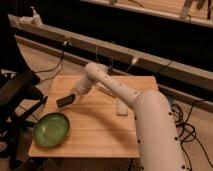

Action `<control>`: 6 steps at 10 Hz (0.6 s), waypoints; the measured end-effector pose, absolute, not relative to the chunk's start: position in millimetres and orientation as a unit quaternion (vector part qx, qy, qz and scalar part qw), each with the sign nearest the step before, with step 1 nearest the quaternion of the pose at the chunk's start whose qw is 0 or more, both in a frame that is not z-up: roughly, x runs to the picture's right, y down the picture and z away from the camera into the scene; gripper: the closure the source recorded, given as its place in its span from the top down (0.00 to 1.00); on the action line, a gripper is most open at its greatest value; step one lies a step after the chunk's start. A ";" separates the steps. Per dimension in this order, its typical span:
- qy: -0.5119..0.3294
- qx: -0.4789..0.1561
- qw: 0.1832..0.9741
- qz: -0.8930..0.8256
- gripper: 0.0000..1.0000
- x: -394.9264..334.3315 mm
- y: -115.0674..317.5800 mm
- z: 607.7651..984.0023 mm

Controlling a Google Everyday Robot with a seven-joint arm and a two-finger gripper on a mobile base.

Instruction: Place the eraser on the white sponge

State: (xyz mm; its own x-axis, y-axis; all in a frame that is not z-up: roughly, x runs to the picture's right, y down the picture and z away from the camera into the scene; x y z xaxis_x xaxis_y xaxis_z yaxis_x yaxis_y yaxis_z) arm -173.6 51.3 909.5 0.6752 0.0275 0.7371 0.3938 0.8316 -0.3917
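Note:
The eraser [65, 100] is a flat dark block, tilted, over the left part of the wooden table [100, 132]. My gripper [75, 96] is at the eraser's right end and is shut on it, holding it clear of the tabletop. The white sponge [121, 107] is a small pale block lying on the table to the right of the gripper, close beside my arm [115, 90]. The eraser and the sponge are well apart.
A green bowl [51, 129] sits at the table's front left corner, just below the eraser. A black chair or stand [17, 95] is off the left edge. A long rail with cables [115, 52] runs behind the table.

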 end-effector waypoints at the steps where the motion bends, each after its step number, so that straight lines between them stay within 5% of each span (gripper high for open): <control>1: -0.387 -0.268 0.877 -0.096 0.00 -164.3 46.0 909.1; 6: -0.357 -0.254 0.897 -0.046 0.00 -111.9 18.0 897.2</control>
State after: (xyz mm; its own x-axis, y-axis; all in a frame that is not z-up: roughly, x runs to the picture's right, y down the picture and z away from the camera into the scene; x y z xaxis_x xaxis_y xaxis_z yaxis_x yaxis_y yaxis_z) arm -111.9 18.0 897.2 0.7402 0.0993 0.6650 0.2644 0.8664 -0.4236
